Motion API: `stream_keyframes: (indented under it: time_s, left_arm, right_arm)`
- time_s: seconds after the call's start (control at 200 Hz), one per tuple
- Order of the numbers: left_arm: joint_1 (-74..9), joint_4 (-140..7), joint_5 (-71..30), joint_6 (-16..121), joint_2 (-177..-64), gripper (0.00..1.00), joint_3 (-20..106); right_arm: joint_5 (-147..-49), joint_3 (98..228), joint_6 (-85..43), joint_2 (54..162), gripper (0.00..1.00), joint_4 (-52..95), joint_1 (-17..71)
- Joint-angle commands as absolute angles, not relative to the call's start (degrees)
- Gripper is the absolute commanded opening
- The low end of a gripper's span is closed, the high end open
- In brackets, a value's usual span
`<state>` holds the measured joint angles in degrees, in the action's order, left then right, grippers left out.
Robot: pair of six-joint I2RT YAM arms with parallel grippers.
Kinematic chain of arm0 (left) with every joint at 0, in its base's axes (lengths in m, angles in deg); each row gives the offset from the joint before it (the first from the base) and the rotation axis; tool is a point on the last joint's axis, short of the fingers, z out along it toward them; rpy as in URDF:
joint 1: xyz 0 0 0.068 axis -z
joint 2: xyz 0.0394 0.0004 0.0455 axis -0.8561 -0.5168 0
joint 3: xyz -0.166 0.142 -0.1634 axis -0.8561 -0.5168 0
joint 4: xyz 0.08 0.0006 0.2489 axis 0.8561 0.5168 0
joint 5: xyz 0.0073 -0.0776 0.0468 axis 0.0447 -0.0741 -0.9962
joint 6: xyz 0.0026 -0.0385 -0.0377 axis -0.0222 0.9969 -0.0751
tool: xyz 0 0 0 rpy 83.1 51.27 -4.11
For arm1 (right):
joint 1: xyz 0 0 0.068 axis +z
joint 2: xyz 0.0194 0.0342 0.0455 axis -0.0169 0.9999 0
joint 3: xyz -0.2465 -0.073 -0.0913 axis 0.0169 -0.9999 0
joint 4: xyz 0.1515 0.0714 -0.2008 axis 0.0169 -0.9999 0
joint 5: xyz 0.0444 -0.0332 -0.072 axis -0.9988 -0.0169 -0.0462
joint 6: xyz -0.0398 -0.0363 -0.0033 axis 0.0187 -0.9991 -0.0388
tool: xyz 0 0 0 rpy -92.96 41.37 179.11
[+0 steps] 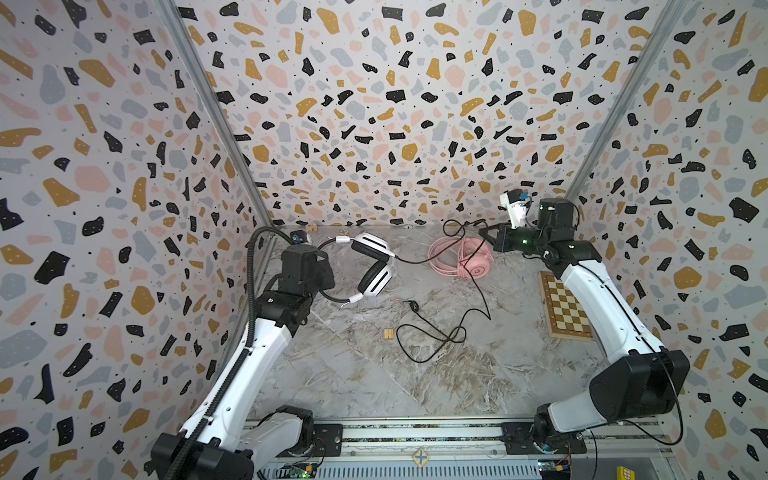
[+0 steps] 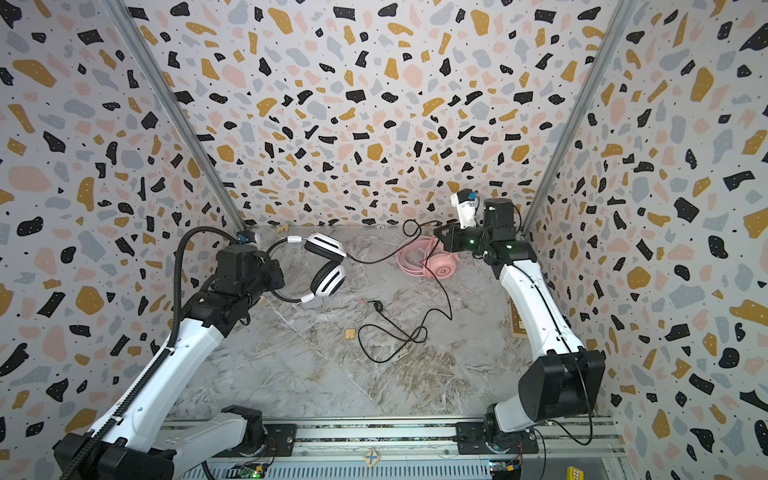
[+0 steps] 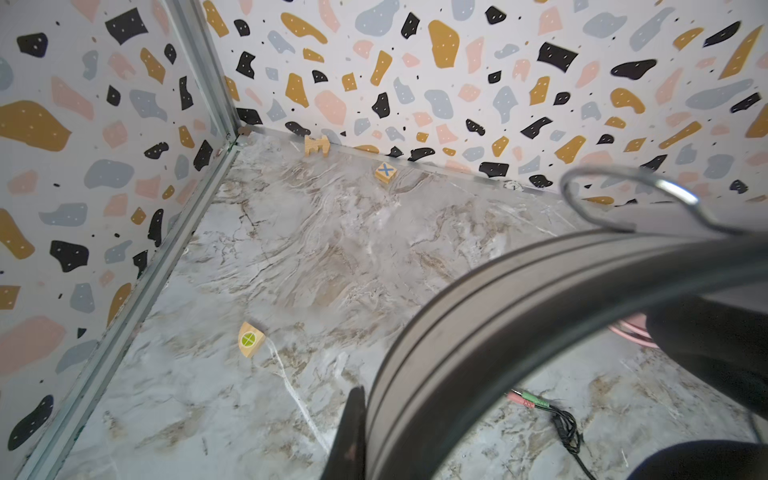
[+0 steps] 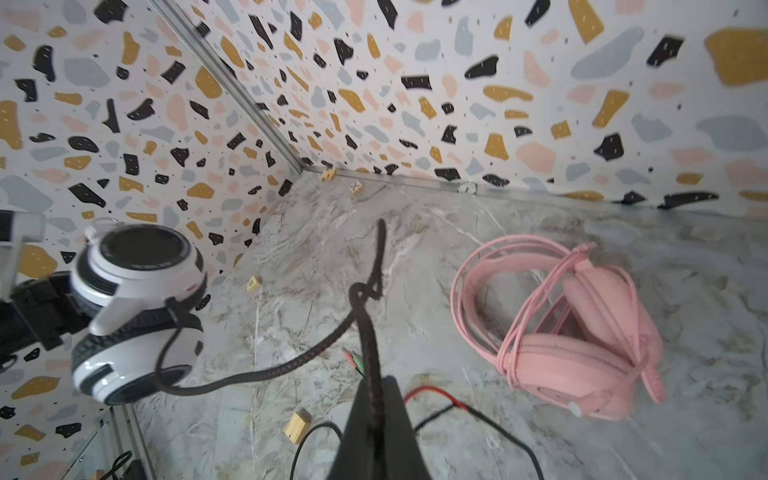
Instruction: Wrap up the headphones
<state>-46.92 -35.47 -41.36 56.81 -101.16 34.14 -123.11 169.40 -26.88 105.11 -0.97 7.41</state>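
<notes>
Two headsets sit in two different states. The pink headset (image 1: 465, 259) lies on the counter (image 1: 374, 374) near the back wall. Its pink cable is coiled around the band and cups, so I judge that one done.

Well to its left in both top views, the white headset (image 1: 374, 266) appears lifted clear of the counter. The left claw (image 1: 326, 272) is clamped on its black headband, which the left wrist view shows running through the jaws. Holding it by the band leaves both cups free to take turns of cable.

The right claw (image 4: 376, 399), just above the far edge of the pink headset, is pinched tight on the black cable (image 1: 436, 336), some way from the cup it leaves. That grip lifts the cable into a span between the two arms, presumably to lay it round the white headset.

Most of the cable is unwrapped. It drops past the pink headset and loops loosely on the counter nearer the robot, ending at the plugs (image 3: 528, 400).
</notes>
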Motion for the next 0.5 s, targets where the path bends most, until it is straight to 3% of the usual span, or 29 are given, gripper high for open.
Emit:
stream_keyframes:
  time_s: [0.0, 0.245, 0.496]
  left_arm:
    - [-47.9, -40.5, -38.4, 58.8, -99.7, 0.0, 39.5]
    - [-48.1, -39.1, -31.4, 59.9, -101.6, 0.0, 47.8]
    - [-48.2, -39.3, -23.7, 62.2, -105.0, 0.0, 56.1]
  right_arm:
    - [-118.4, 165.2, -29.2, 103.4, 0.05, -1.5, 7.6]
    - [-117.4, 159.3, -29.6, 103.6, 0.31, 1.4, 9.5]
    - [-123.2, 155.8, -31.0, 104.8, 0.34, 7.7, 14.3]
